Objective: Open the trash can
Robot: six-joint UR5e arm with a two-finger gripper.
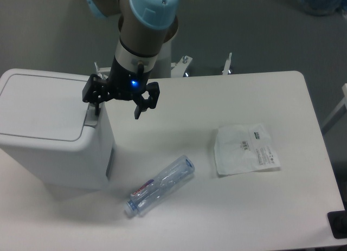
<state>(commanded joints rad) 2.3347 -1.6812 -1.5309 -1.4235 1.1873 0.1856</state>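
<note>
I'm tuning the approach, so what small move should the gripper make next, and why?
Probably ease down and slightly left, so one finger lands on the grey push tab. The gripper is open and hangs at the bin's right edge, one finger above the tab, the other out over the table. The lid lies flat and shut, so pressing the tab looks like the way in.

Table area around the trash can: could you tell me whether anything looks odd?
Only litter: a clear plastic bottle lies on its side beside the trash can, and a flat plastic packet lies farther right. The lid looks shut.
</note>
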